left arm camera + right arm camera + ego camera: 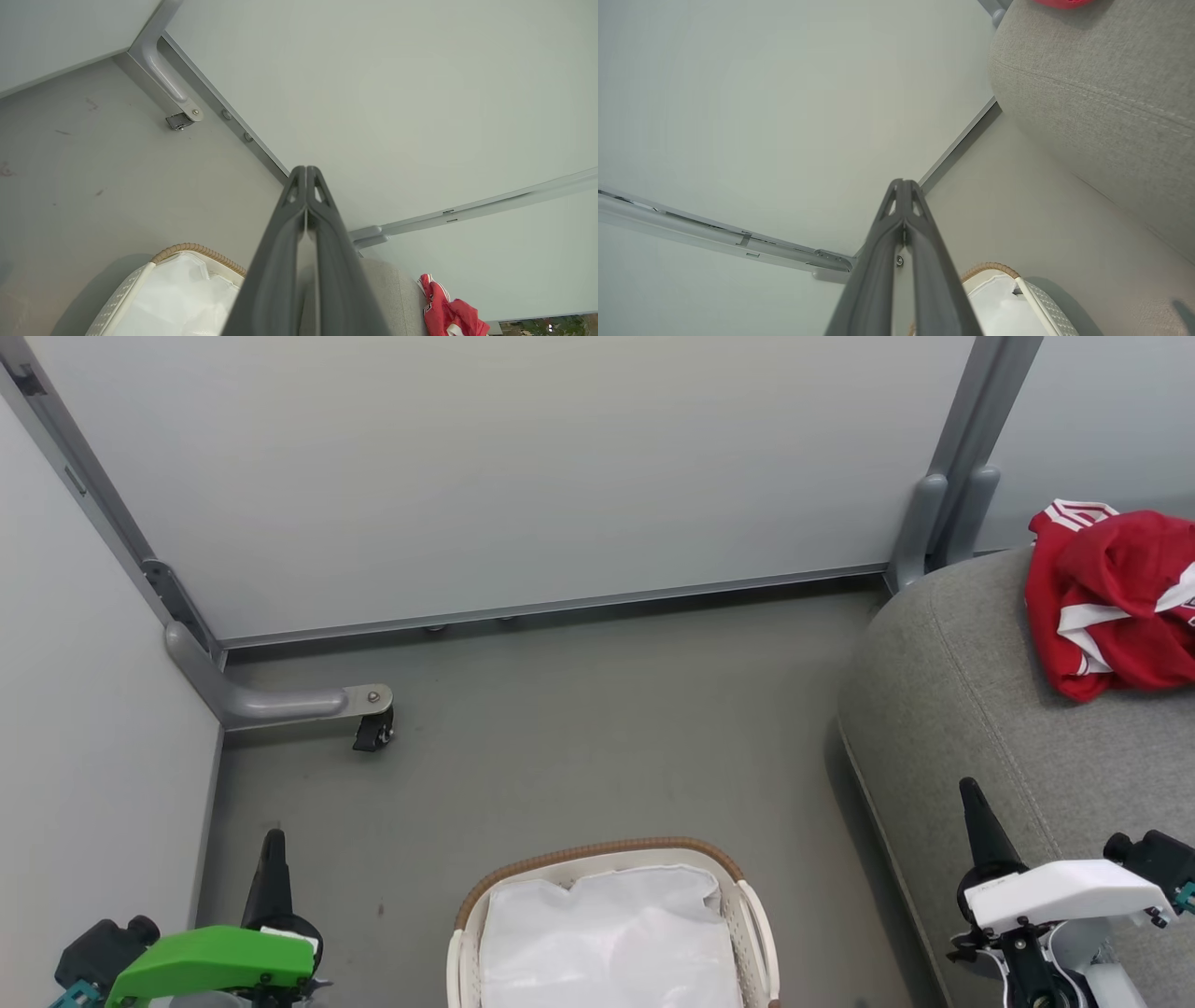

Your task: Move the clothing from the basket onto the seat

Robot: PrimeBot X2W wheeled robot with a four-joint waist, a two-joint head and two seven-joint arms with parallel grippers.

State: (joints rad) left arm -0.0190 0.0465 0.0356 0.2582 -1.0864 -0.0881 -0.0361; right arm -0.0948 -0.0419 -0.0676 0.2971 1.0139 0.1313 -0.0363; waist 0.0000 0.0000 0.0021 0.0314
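The red clothing [1116, 602], a jersey with white stripes bunched with more red cloth, lies on the grey seat [962, 709] at the far right. The same red clothing [448, 312] shows small on the seat [378, 289] in the left wrist view, and a sliver of it [1059, 3] tops the seat [1101, 88] in the right wrist view. The white basket [747, 915] with its brown rim stands on the floor at the bottom centre, holding just its white liner [607, 933]. My left gripper [273, 845] is shut at the lower left, and my right gripper [971, 798] is shut above the seat's front edge, both with nothing in them.
Pale partition panels stand behind and to the left, on a grey frame whose caster foot [373, 728] juts onto the grey floor [597, 728]. Another frame post [943, 513] stands beside the seat's back corner.
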